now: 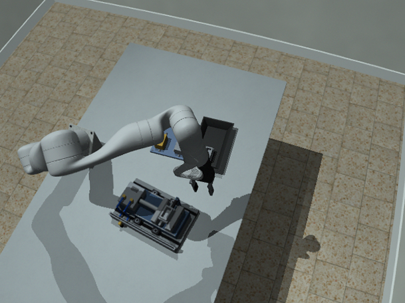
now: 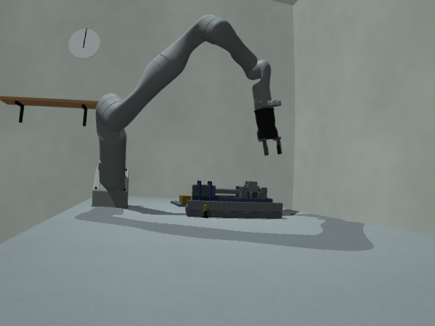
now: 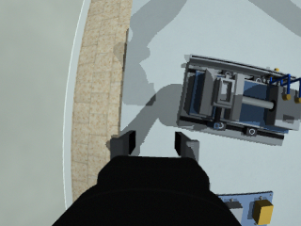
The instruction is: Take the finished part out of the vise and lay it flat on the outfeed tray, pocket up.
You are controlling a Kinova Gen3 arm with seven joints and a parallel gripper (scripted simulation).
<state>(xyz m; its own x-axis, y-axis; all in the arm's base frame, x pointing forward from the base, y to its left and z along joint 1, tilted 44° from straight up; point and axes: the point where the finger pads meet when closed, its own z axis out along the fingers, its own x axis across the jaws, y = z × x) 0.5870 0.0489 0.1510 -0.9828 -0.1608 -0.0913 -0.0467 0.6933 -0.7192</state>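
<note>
The vise (image 1: 142, 203) (image 2: 233, 206) (image 3: 251, 104) stands on its grey base near the table's front. A pale grey block with a rectangular recess (image 1: 162, 216) (image 2: 251, 187) (image 3: 217, 93) sits between its jaws. The dark outfeed tray (image 1: 219, 120) stands behind the vise, partly hidden by the arm. A small pale framed piece (image 1: 212, 151) lies near the tray's front end, half hidden by the wrist. My gripper (image 1: 202, 189) (image 2: 272, 151) (image 3: 154, 139) is open and empty. It hangs high above the table, between the tray and the vise's jaw end, pointing down.
A blue plate (image 1: 161, 151) (image 3: 244, 214) with a yellow block (image 1: 161, 143) (image 2: 184, 198) (image 3: 263, 213) lies left of the tray. The table's right edge (image 1: 245, 203) runs close to the gripper, with tiled floor beyond. The arm's base (image 2: 109, 196) stands at the table's left.
</note>
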